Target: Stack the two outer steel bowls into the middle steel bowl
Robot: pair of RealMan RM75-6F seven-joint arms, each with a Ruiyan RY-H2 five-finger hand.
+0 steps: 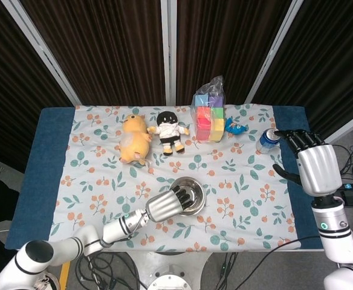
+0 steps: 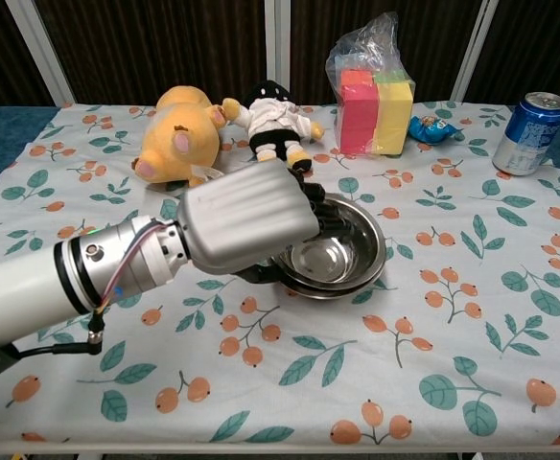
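Note:
The steel bowls stand nested in a stack at the table's middle: the top bowl point(image 2: 342, 257) point(image 1: 193, 194) sits inside the lower bowl point(image 2: 357, 287), of which only the rim shows. My left hand point(image 2: 246, 216) point(image 1: 166, 205) lies over the stack's left side, fingers curled over the top bowl's rim, holding it. It hides the left part of the bowls. My right hand point(image 1: 317, 169) hangs raised at the table's right edge with fingers apart and nothing in it; the chest view does not show it.
Along the back stand a yellow plush point(image 2: 175, 139), a small doll point(image 2: 275, 125), a bag of coloured blocks point(image 2: 376, 91) and a blue wrapper point(image 2: 431, 127). A blue can point(image 2: 527, 134) point(image 1: 266, 142) stands at the far right, close to my right hand.

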